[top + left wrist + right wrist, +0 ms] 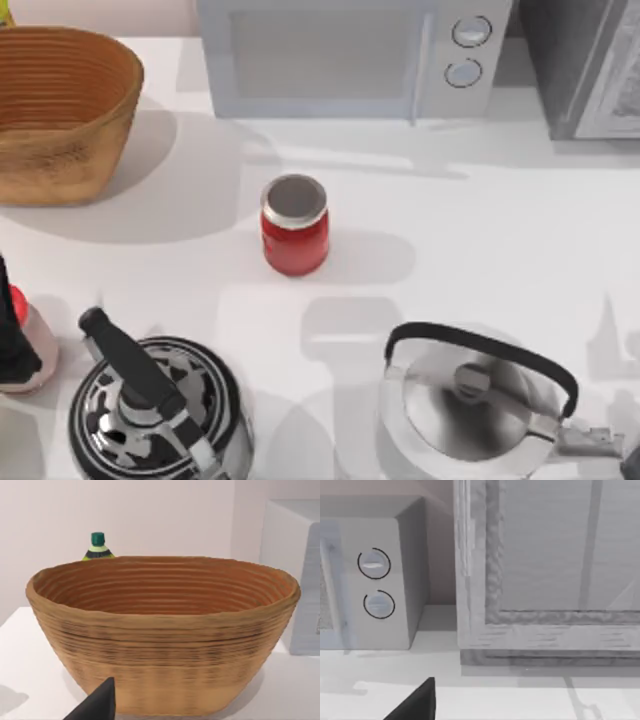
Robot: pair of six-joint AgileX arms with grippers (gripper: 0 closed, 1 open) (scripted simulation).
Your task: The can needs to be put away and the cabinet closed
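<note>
A white table (480,230) carries a microwave (350,55) and a grey cabinet (590,65) along its far edge, a basket (60,110) far left, a red can (295,225) mid-table, and two kettles (155,410) near. A pale, red-topped container stands at the near left edge, partly hidden by the left arm. Whether either claw is apart or together cannot be told.
</note>
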